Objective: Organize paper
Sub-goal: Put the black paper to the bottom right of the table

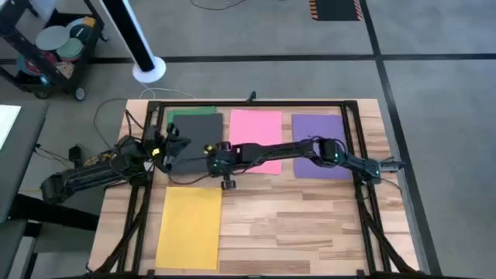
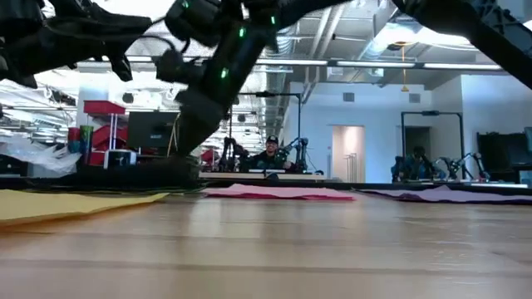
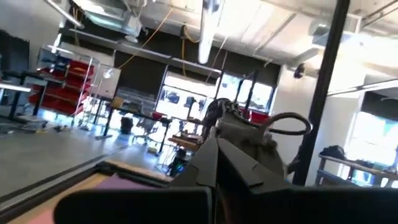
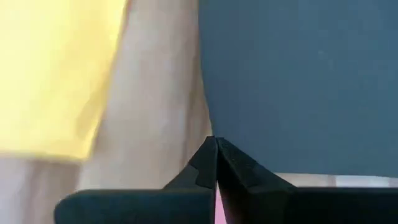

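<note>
Five sheets of paper lie flat on the wooden table. A green sheet [image 1: 188, 113] lies at the far left, partly under a black sheet [image 1: 194, 147]. A pink sheet [image 1: 256, 139] and a purple sheet [image 1: 318, 143] lie to the right, and a yellow sheet [image 1: 190, 226] lies near the front. My left gripper [image 1: 167, 146] is shut at the black sheet's left edge and points out into the room [image 3: 215, 155]. My right gripper [image 4: 216, 142] is shut, pointing down over the black sheet's near right corner [image 4: 249, 124]. My left gripper is at the black sheet's left edge [image 1: 172, 151]; whether it touches the sheet I cannot tell, since its own wrist view shows only the room. My right gripper's shut fingertips stand over the black sheet's near right corner [image 4: 208, 127], coming from above; whether they touch it I cannot tell.
My right arm [image 1: 294, 149] stretches across the purple and pink sheets. A black frame [image 1: 256, 103] borders the table's far part and sides. Bare wood [image 1: 294, 225] lies to the right of the yellow sheet. A cart [image 1: 54, 46] stands beyond the far left corner.
</note>
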Robot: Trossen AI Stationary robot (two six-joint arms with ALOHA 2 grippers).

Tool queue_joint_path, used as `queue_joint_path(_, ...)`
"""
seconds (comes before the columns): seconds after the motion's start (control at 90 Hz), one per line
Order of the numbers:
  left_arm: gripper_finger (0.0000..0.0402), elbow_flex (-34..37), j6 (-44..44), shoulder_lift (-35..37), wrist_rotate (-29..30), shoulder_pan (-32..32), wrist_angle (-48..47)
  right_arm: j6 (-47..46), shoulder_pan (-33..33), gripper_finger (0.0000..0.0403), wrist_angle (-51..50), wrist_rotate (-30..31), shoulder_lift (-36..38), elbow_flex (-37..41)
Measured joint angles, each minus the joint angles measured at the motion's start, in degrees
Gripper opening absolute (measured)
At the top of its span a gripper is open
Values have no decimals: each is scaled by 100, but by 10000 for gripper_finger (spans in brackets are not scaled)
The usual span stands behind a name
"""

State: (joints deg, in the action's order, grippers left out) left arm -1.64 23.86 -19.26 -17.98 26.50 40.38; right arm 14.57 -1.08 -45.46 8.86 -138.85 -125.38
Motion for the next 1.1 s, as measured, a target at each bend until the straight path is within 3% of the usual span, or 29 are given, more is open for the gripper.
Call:
queue_joint_path(0.256, 0, -10, 64, 186, 0, 0, -40, -153, -545, 0, -1761, -4, 211, -739)
queue_joint_path(0.6, 0, -12, 157, 364, 2, 0, -204, -1871, -1380, 0, -3653, -13, 1327, -744)
queue_joint_path(0.878, 0, -12, 173, 364, 4, 0, -236, -3759, -2230, 0, -4474, -24, 1711, -721)
queue_joint_path(1.1, 0, -12, 173, 369, 17, 0, -241, -4836, -2894, 0, -4477, -599, 2109, -219)
